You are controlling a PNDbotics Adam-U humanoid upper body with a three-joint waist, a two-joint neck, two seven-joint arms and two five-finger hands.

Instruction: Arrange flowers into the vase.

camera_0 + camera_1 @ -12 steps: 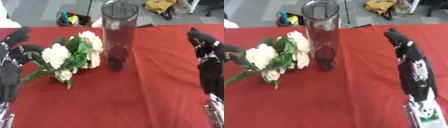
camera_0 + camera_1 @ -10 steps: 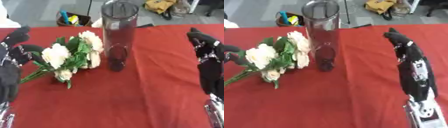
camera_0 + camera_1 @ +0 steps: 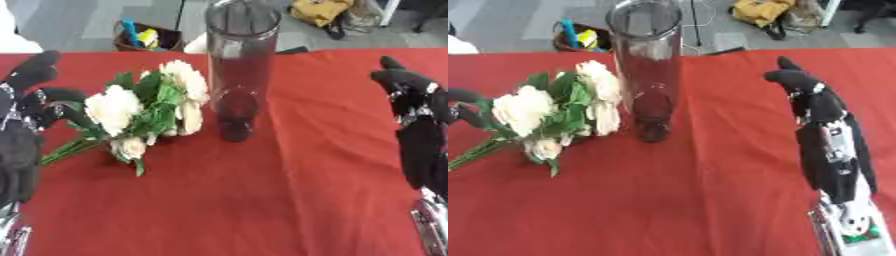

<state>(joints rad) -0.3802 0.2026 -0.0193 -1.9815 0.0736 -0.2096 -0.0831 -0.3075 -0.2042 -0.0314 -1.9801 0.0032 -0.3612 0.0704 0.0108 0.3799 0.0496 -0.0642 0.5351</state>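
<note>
A bunch of cream-white flowers [image 3: 144, 112] with green leaves lies on the red tablecloth [image 3: 254, 200], its stems [image 3: 63, 150] pointing towards the lower left. Just to its right stands a tall clear glass vase [image 3: 241, 65], upright and with no flowers in it. My left hand [image 3: 24, 120] is at the left edge beside the bunch. Its fingers are relaxed, and one curved finger [image 3: 63, 97] touches the leaves. My right hand [image 3: 820, 107] stands open at the right, fingers up, well apart from the vase.
Beyond the table's far edge, on the floor, are a basket of coloured things [image 3: 144, 36] and a yellow bag [image 3: 328, 12]. Bare red cloth stretches across the front and between the vase and my right hand.
</note>
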